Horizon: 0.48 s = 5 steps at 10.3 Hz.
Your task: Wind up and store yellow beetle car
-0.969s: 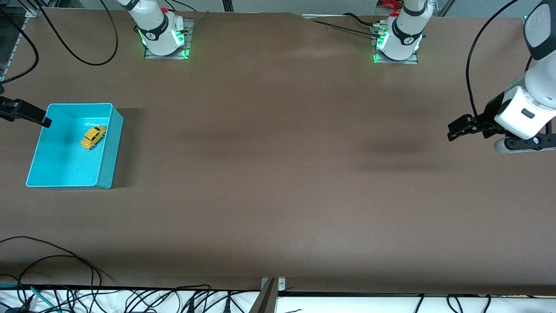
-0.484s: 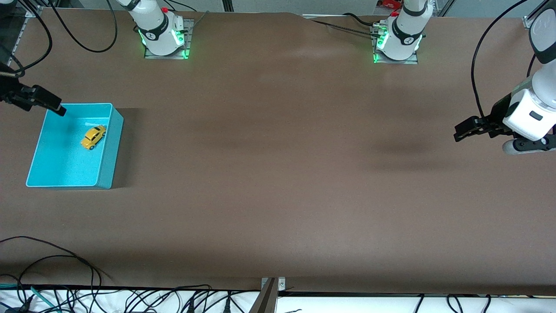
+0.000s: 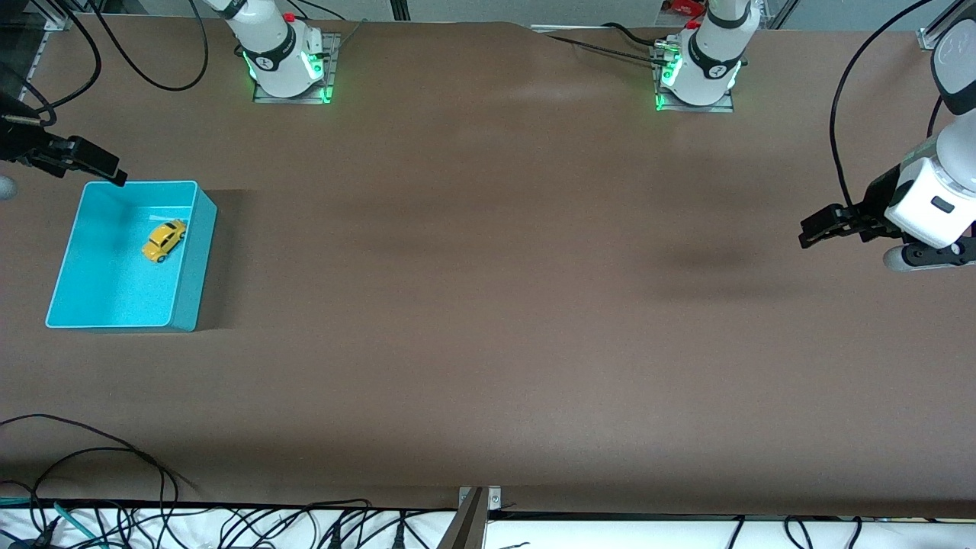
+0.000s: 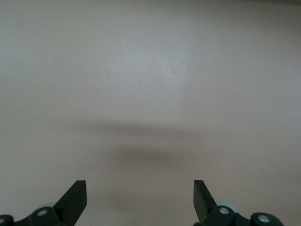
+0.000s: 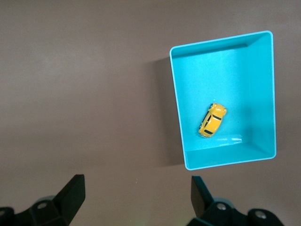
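The yellow beetle car [image 3: 164, 239] lies inside the turquoise bin [image 3: 189, 293] at the right arm's end of the table; it also shows in the right wrist view [image 5: 212, 120], in the bin [image 5: 177, 99]. My right gripper [image 3: 113, 174] is open and empty, up in the air over the table just off the bin's rim that lies toward the robots' bases; its fingers [image 5: 73, 193] frame bare table. My left gripper [image 3: 810, 231] is open and empty, raised over bare table at the left arm's end; its fingers [image 4: 75, 195] frame only brown table.
The brown table [image 3: 488, 305] spans the whole view. Loose black cables [image 3: 91, 457] lie at the table's edge nearest the front camera, toward the right arm's end. The arm bases [image 3: 286, 61] stand along the table's edge farthest from the front camera.
My right gripper has moved toward the robots' bases, off the bin's rim. My left gripper has drawn back slightly toward the left arm's end. The car has not moved.
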Available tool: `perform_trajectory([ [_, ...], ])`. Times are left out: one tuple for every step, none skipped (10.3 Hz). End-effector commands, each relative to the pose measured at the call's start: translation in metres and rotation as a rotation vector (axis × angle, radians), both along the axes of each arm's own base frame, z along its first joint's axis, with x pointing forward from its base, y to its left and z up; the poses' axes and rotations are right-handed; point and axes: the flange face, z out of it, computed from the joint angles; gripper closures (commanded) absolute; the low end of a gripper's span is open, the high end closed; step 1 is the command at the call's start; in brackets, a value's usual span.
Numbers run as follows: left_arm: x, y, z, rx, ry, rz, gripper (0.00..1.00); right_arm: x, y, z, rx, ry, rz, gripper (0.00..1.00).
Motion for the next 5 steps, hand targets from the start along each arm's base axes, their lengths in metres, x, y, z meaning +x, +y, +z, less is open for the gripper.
perform_trajectory([
  [-0.0032, 0.0001, -0.0003, -0.027, 0.001, -0.026, 0.00, 0.0109, 0.0037, 0.0057, -0.015, 0.009, -0.008, 0.00],
  [-0.0026, -0.0016, -0.0021, -0.027, 0.004, -0.029, 0.00, 0.0105, 0.0034, 0.0070, -0.017, 0.003, -0.014, 0.00],
  [-0.0026, -0.0016, -0.0021, -0.027, 0.004, -0.032, 0.00, 0.0104, 0.0034, 0.0063, -0.017, 0.005, -0.014, 0.00],
  [-0.0018, -0.0015, -0.0073, -0.028, 0.014, -0.041, 0.00, 0.0100, 0.0032, 0.0072, -0.018, 0.003, -0.014, 0.00],
  [-0.0016, -0.0032, -0.0082, -0.028, 0.015, -0.048, 0.00, 0.0100, 0.0039, 0.0065, -0.020, 0.005, -0.011, 0.00],
])
